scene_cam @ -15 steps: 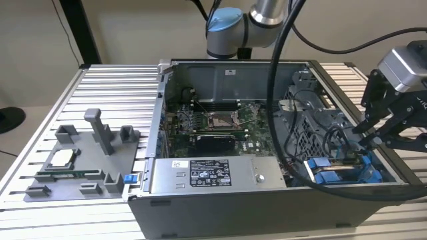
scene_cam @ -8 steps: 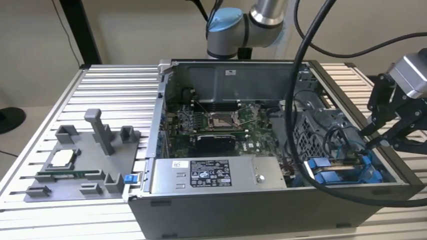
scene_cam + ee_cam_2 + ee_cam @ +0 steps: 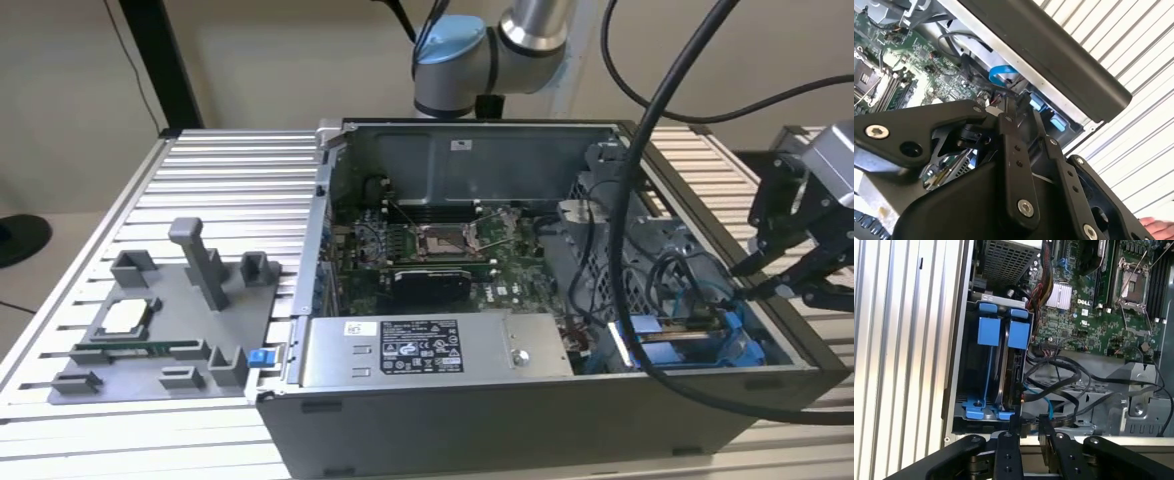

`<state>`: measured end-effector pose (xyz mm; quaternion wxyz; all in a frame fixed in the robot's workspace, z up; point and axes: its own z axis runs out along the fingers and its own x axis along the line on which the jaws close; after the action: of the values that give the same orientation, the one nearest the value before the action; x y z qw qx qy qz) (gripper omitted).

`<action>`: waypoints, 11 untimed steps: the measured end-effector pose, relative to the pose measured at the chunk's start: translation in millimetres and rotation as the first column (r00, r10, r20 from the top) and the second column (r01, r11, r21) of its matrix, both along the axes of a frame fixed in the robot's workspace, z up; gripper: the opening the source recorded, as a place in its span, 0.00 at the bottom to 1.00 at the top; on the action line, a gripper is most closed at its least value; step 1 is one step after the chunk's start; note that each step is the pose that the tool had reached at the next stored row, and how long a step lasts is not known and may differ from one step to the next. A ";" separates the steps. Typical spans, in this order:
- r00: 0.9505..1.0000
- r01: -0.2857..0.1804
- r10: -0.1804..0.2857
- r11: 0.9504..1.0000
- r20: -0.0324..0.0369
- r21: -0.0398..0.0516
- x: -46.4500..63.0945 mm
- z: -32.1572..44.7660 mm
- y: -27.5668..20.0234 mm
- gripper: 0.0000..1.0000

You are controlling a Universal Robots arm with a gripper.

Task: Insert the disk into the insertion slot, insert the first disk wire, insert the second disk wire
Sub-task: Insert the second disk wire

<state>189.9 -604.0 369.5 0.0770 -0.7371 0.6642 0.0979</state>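
The disk stands on edge in the insertion slot, its blue carrier handle level with that of the neighbouring carrier, so it looks seated. The slot is in the corner of the open computer case toward the exterior view's right, and the case takes up that side of the ribbed aluminium counter.

The end effector hovers just above the case rim at the cabled end of the disk. Its fingers are parted by a narrow gap, and nothing shows between them. A light blue data cable curls up to that end of the disk, and a bundle of black cables loops across beside it toward the motherboard. The first wrist view does not show whether the blue cable's plug is pushed home or only lying against the disk.

The main hazard is probably the slack cabling. The loops lie right beside the fingertips, so a descent could catch one and drag a plug sideways or pull it loose. A connector pressed in at a slant could jam or bend against the disk's socket. The case wall is also close on the outer side, and a small sideways error would knock a finger against the sheet metal. A hard push might shift the carrier in its rails.
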 end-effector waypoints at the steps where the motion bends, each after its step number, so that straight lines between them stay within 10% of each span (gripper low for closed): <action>1: 1.000 -0.003 0.003 1.000 0.000 0.000 2.2 -1.3 -0.1 1.00; 11: 1.000 -0.011 0.011 1.000 0.000 0.002 7.6 -8.5 -2.3 1.00</action>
<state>197.5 -606.3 361.1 0.0774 -0.7407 0.6600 0.0992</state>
